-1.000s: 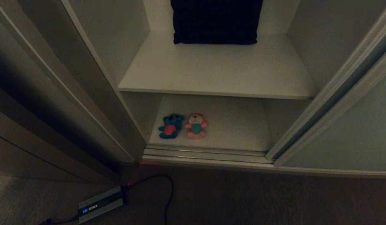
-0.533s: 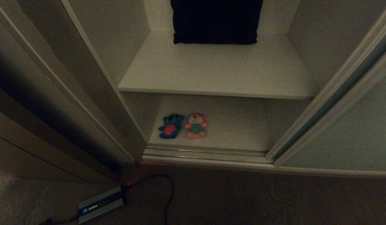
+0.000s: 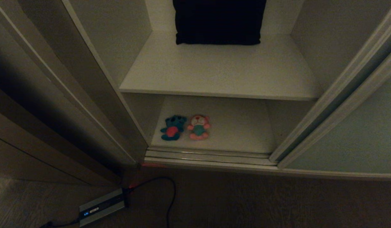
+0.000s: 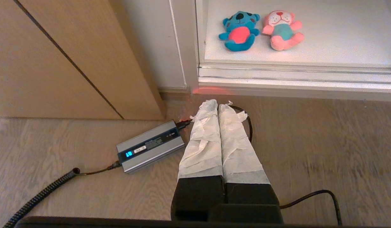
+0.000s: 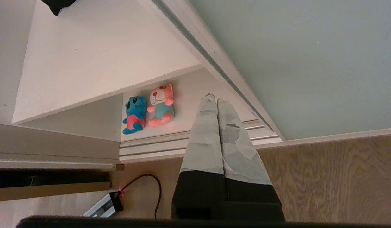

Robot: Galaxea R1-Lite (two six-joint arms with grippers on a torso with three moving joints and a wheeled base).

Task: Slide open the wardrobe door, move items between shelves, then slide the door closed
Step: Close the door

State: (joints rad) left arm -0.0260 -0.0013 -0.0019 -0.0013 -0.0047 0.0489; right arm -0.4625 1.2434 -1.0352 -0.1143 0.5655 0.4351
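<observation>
Reaching for the 2 small plush toys on the lower off-white shelf board [image 3: 233,126] looks like the step in hand, since the pale grey-green sliding wardrobe door [image 3: 350,139] stands slid to the right and the opening is clear. The blue plush toy with a red belly [image 3: 172,127] lies just left of the pink plush toy with a teal shirt [image 3: 199,127], near the ribbed metal floor track [image 3: 208,155]. The right gripper [image 5: 213,96] hangs above that track, fingers pressed together and empty; it should part them before descending on 1 toy alone. The left gripper [image 4: 219,103] is likewise closed on nothing, high over the wood floor. Only the wrist views show the grippers; only the head view shows the whole upper shelf board [image 3: 214,72] and dark square cushion [image 3: 218,20].
</observation>
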